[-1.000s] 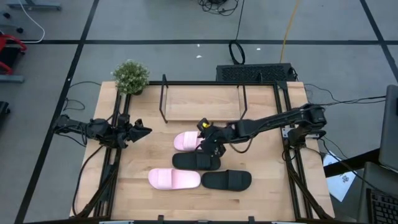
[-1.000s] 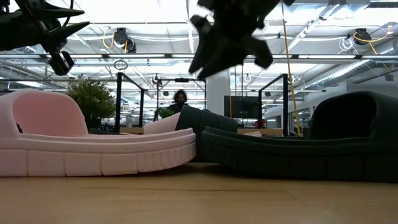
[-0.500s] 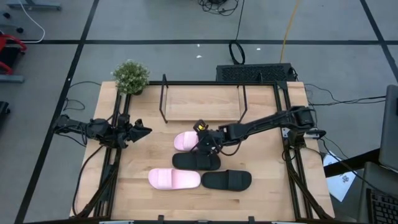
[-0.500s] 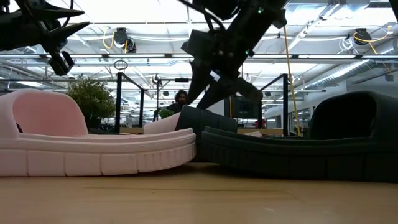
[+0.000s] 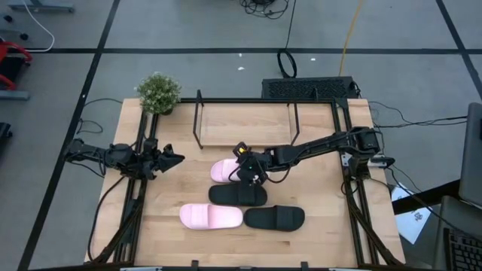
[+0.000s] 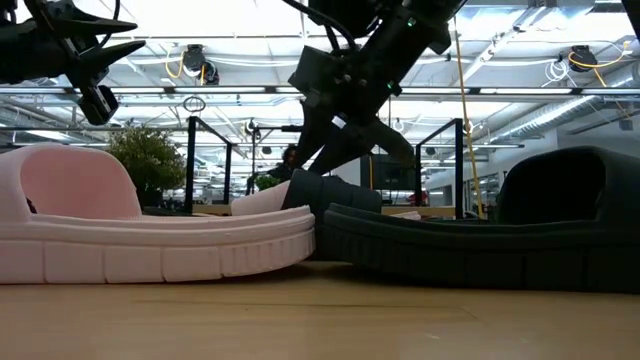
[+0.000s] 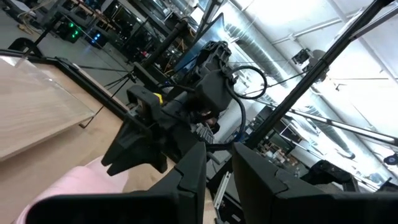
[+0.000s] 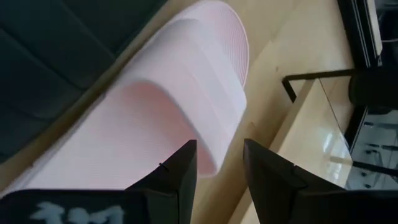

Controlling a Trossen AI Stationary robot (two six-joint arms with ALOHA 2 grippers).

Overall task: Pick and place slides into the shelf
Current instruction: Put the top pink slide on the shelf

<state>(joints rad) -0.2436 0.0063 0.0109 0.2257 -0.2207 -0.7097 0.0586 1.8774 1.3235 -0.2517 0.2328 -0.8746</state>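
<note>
Reaching for the far pink slide (image 5: 226, 170) at frame centre.
Hovering right gripper (image 5: 248, 172) low over its strap, fingers (image 8: 180, 171) parted narrowly, holding nothing; best straddling the strap squarely before closing, clear of the black slide (image 5: 238, 195) just below. Lowering toward the pink slide. Left gripper (image 5: 167, 158) idling at left, narrowly parted.

Four slides lie flat mid-bench: rear pink slide (image 5: 224, 170) just behind rear black slide (image 5: 237, 195); front pink slide (image 5: 210, 217) beside front black slide (image 5: 274, 218). Shelf (image 5: 245, 124) stands behind, board bare.
</note>
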